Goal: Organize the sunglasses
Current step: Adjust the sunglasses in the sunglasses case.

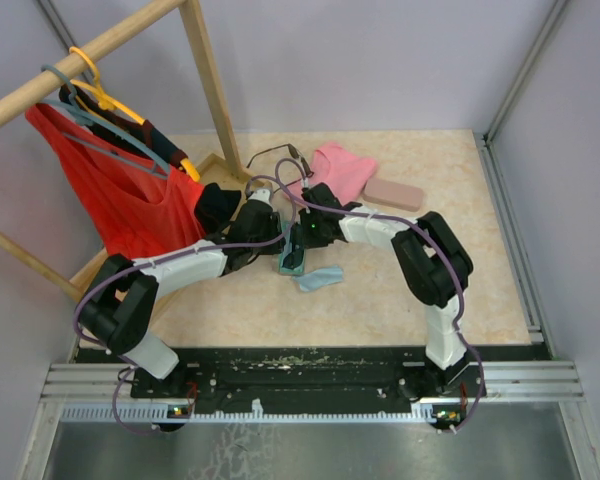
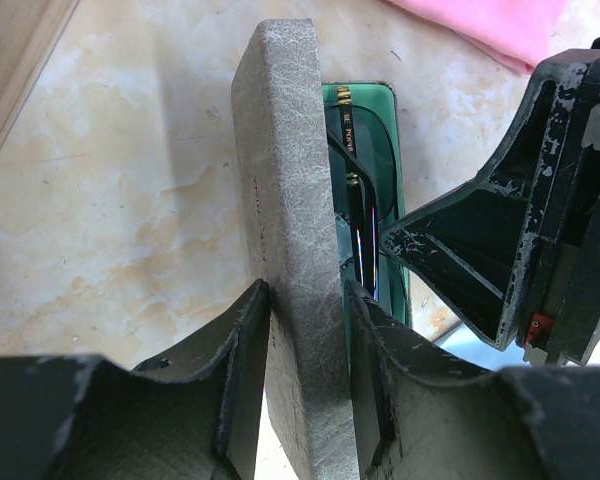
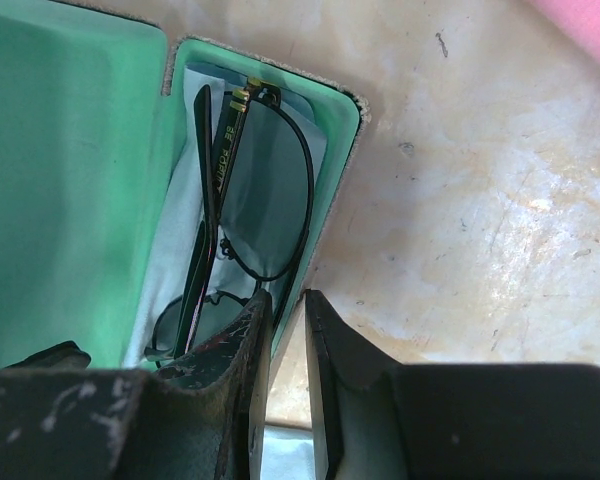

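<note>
An open spectacle case (image 3: 352, 130) with a green lining lies mid-table (image 1: 292, 262). One pair of sunglasses (image 3: 265, 190) lies folded in it on a light-blue cloth. My left gripper (image 2: 307, 290) straddles the case's upright grey lid (image 2: 285, 200), with the sunglasses (image 2: 360, 225) showing just behind it. My right gripper (image 3: 285, 300) straddles the case's near wall, one finger inside and one outside, closed on it. From above, both grippers (image 1: 268, 228) (image 1: 302, 240) meet over the case. Another dark thin-framed pair of sunglasses (image 1: 280, 151) lies at the back.
A loose light-blue cloth (image 1: 320, 278) lies right of the case. Farther back are a pink cloth (image 1: 338, 168) and an oblong pink case (image 1: 393, 193). A wooden rack (image 1: 205, 75) with a red garment (image 1: 120, 195) stands at the left.
</note>
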